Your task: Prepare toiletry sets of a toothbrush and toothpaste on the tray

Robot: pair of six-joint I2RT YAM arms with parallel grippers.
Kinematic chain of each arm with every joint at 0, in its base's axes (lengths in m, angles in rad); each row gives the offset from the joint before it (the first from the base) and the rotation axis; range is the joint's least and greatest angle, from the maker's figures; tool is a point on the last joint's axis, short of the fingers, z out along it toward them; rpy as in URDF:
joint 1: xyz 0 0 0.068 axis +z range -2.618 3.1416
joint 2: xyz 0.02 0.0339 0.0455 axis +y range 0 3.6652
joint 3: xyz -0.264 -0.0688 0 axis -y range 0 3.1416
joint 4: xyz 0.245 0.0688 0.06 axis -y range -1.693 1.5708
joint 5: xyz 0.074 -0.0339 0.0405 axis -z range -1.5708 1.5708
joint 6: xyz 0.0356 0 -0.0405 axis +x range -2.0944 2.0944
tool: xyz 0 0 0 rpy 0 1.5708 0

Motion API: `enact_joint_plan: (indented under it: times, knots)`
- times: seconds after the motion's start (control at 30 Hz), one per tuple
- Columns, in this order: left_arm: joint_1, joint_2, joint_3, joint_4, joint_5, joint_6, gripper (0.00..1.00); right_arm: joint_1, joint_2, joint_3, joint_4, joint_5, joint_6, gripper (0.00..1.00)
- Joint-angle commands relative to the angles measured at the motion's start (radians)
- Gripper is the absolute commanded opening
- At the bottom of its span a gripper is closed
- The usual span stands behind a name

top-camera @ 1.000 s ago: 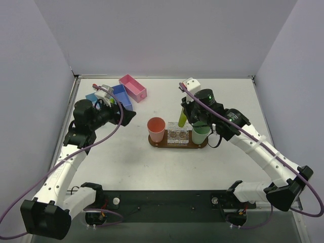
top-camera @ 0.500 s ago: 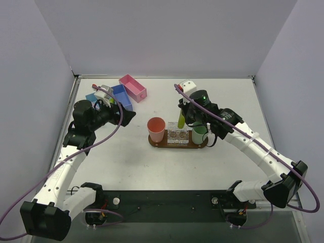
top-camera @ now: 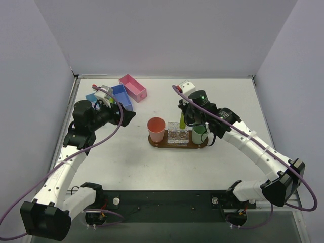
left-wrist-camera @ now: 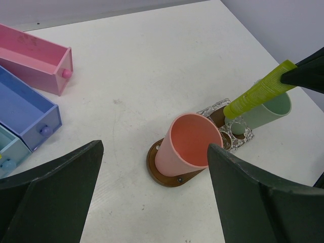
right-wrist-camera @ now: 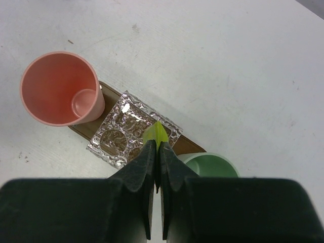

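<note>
The dark brown tray [top-camera: 177, 146] lies mid-table with a salmon-pink cup [top-camera: 156, 129] on its left end, a crinkled foil piece [top-camera: 177, 135] in the middle and a green cup [top-camera: 200, 134] on its right end. My right gripper [right-wrist-camera: 156, 145] is shut on a yellow-green toothpaste tube [right-wrist-camera: 156, 132]. The tube hangs tip-down over the foil, just beside the green cup [right-wrist-camera: 212, 164]. In the left wrist view the tube [left-wrist-camera: 258, 91] slants down-left across the green cup [left-wrist-camera: 271, 109], toward the foil. My left gripper [left-wrist-camera: 154, 152] hangs open and empty, left of the pink cup [left-wrist-camera: 187, 144]. No toothbrush is in view.
A pink bin [top-camera: 132, 87], a blue bin [top-camera: 121, 96] and a light-blue bin [top-camera: 93, 97] stand at the back left, close behind my left gripper [top-camera: 129, 116]. Grey walls close in the table on three sides.
My right gripper has shifted slightly left and lower with the toothpaste tube, closer over the tray's middle. The left arm has not moved.
</note>
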Motion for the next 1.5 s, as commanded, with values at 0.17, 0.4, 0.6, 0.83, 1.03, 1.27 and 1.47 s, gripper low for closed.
enact_joint_plan:
  times: [0.17,0.4,0.6,0.83,1.03,1.27,1.47]
  knots:
    - [0.005,-0.02,0.002,0.05,0.017,0.008,0.95,-0.01,0.006,-0.016,0.053,0.023,-0.012,0.0]
    - [0.005,-0.02,0.002,0.05,0.015,0.01,0.95,-0.016,0.01,-0.039,0.082,0.012,-0.012,0.0]
    - [0.005,-0.02,0.0,0.05,0.015,0.013,0.95,-0.021,0.009,-0.056,0.102,0.004,-0.012,0.0]
    - [0.005,-0.017,0.0,0.052,0.015,0.014,0.95,-0.03,0.016,-0.074,0.118,-0.008,-0.003,0.0]
    - [0.006,-0.016,0.0,0.05,0.015,0.016,0.95,-0.036,0.024,-0.085,0.128,-0.019,0.002,0.0]
    - [0.006,-0.013,0.0,0.049,0.018,0.017,0.95,-0.038,0.033,-0.096,0.144,-0.031,0.004,0.0]
    - [0.005,-0.013,0.0,0.05,0.018,0.017,0.95,-0.041,0.046,-0.109,0.154,-0.031,0.005,0.0]
